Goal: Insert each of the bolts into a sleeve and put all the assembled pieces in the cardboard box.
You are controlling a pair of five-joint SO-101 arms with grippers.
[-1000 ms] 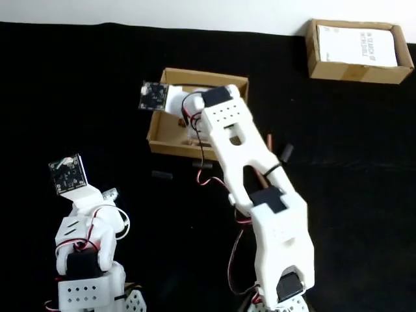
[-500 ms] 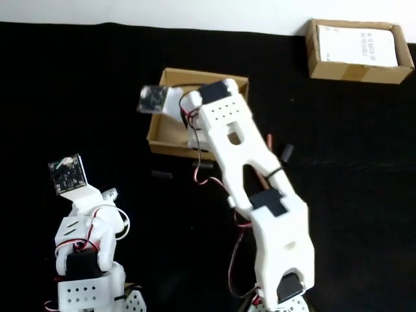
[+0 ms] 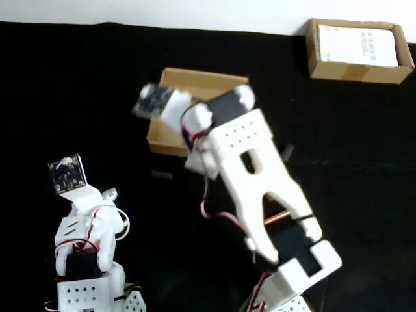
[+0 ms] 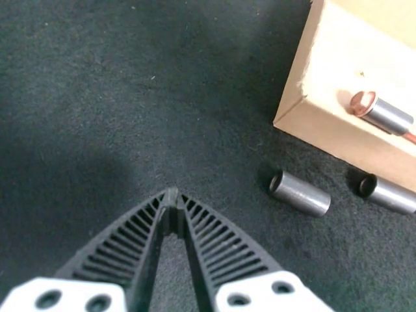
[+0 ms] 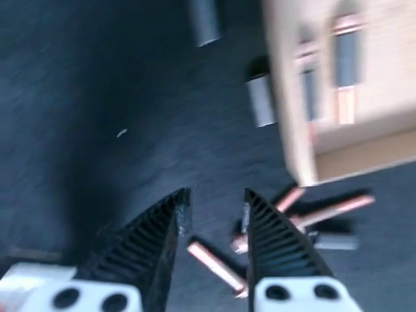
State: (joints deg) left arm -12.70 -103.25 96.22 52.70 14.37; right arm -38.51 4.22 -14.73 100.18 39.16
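The cardboard box [image 3: 195, 78] lies at mid-table; its wall [image 5: 292, 110] and two assembled pieces [image 5: 344, 58] inside it appear in the right wrist view. My right gripper [image 5: 214, 211] is open above the black cloth beside the box, over loose copper bolts [image 5: 211, 263] [image 5: 331, 211] and a grey sleeve [image 5: 331, 242]. Two more sleeves [image 5: 261, 101] [image 5: 205, 19] lie along the box. My left gripper [image 4: 172, 208] is shut and empty, apart from two sleeves [image 4: 300, 193] [image 4: 388, 195] in front of the box corner [image 4: 305, 110]. One assembled piece [image 4: 383, 115] rests inside.
A second cardboard box [image 3: 357, 68] holding white paper sits at the far right. The right arm [image 3: 260, 175] crosses the table's middle, and the left arm [image 3: 84, 227] is folded at the near left. A sleeve [image 3: 162, 175] lies between them.
The right arm has drawn back from over the cardboard box toward the front, its wrist now outside the box's near wall. The left arm has kept still.
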